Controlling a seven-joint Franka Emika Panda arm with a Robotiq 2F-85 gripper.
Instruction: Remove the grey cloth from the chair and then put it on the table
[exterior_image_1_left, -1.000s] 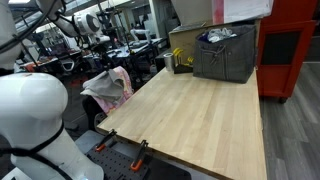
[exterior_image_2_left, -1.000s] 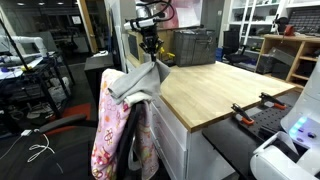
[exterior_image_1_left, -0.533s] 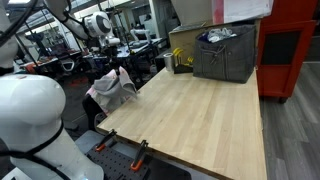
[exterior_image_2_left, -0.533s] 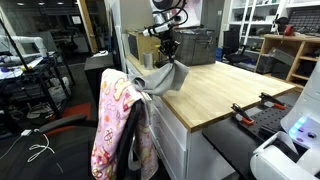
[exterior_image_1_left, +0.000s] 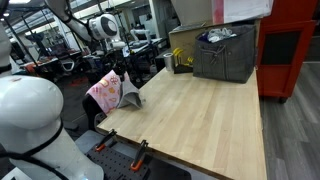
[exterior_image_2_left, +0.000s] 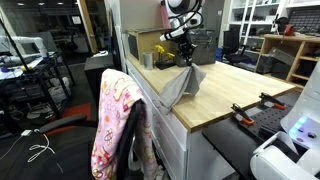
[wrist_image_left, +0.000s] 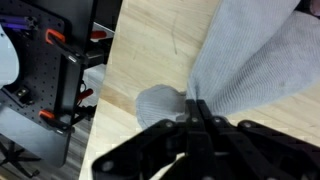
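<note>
One grey cloth (exterior_image_2_left: 184, 86), one pink cloth (exterior_image_2_left: 112, 120), one table (exterior_image_2_left: 225, 95).

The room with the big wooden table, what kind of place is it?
Probably a robotics lab or workshop: there's a wooden workbench with orange clamps on its edge, and a red metal cabinet standing behind it.

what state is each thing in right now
hand, shut on the grey cloth
grey cloth, hanging from the hand, lower end at the edge of the table
pink cloth, draped, hanging beside the table
grey fabric bag, upright on the table, filled
</note>
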